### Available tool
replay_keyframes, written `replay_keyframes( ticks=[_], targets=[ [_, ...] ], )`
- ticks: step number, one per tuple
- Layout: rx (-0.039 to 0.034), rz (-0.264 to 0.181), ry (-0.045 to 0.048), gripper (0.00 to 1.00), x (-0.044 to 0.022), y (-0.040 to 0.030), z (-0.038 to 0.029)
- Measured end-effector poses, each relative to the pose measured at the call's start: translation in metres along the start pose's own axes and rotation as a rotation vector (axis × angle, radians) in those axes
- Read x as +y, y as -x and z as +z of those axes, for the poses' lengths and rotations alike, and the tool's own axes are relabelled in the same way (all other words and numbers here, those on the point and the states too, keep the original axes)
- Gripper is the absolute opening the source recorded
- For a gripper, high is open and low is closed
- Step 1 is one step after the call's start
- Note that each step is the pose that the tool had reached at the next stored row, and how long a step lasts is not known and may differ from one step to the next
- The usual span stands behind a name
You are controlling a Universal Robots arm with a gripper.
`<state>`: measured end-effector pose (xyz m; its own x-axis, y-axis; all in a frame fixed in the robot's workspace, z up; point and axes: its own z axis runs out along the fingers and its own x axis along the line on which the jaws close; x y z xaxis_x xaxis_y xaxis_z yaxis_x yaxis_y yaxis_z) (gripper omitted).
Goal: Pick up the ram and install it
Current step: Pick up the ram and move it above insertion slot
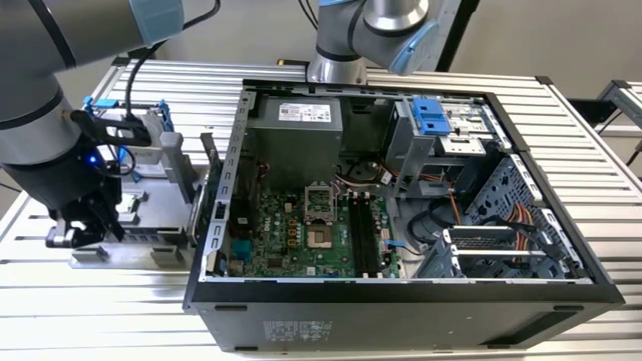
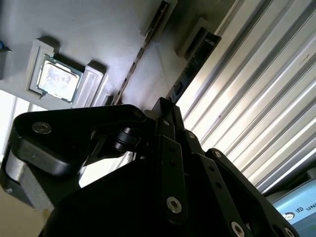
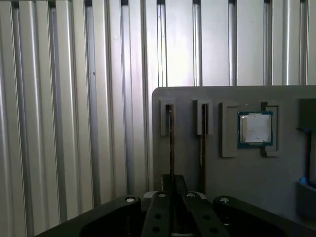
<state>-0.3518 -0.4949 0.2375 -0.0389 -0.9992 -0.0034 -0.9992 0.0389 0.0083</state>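
My gripper (image 3: 174,179) is closed on the ram (image 3: 172,138), which stands on edge in a grey fixture plate (image 3: 237,187) on the ribbed counter (image 3: 74,123). A second stick (image 3: 202,143) and a processor chip (image 3: 255,129) sit alongside.

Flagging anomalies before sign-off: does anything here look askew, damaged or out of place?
Nothing stands out. The ram and a second stick stand straight in the grey holder, the processor sits square in its pocket, and the hand is lined up over the ram.

Ribbed metal table (image 1: 90,323), 1 open computer case (image 1: 401,316), 1 grey tray (image 1: 128,257).
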Motion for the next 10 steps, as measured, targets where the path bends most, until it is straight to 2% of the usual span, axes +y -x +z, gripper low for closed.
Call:
replay_keyframes(
  ticks=[10],
  targets=[
    [0.0, 0.0, 0.0, 0.0, 0.0, 0.0, -0.0056]
  ],
)
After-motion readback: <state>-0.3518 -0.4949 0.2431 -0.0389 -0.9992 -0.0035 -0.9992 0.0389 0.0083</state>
